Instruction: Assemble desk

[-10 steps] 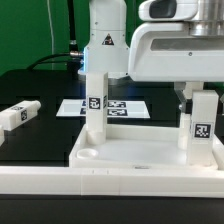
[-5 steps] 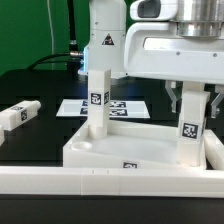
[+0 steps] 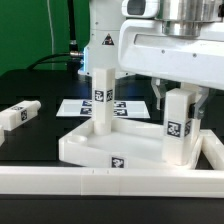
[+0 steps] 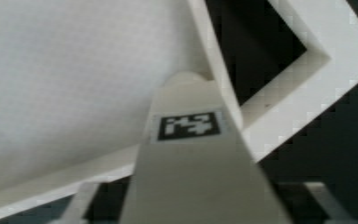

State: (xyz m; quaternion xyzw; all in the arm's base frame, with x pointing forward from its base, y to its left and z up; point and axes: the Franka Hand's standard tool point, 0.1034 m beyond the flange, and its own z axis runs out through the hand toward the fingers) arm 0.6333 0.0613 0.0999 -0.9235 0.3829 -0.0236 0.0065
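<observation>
The slab (image 3: pixel 115 150) has swung round — smooth white plastic, three square legs upright; pincer (image 3: pixel 180 98) straddles the right leg (image 3: pixel 178 124), grip unclear.

The desk slab (image 3: pixel 115 148) has turned on the surface, its near corner now swung toward the rail (image 3: pixel 110 183) and a tag showing on its front edge. The pincer (image 3: pixel 180 100) has shifted toward the exterior view's left with the leg (image 3: pixel 178 125), and its fingers (image 3: pixel 160 96) have spread wider around it.
</observation>
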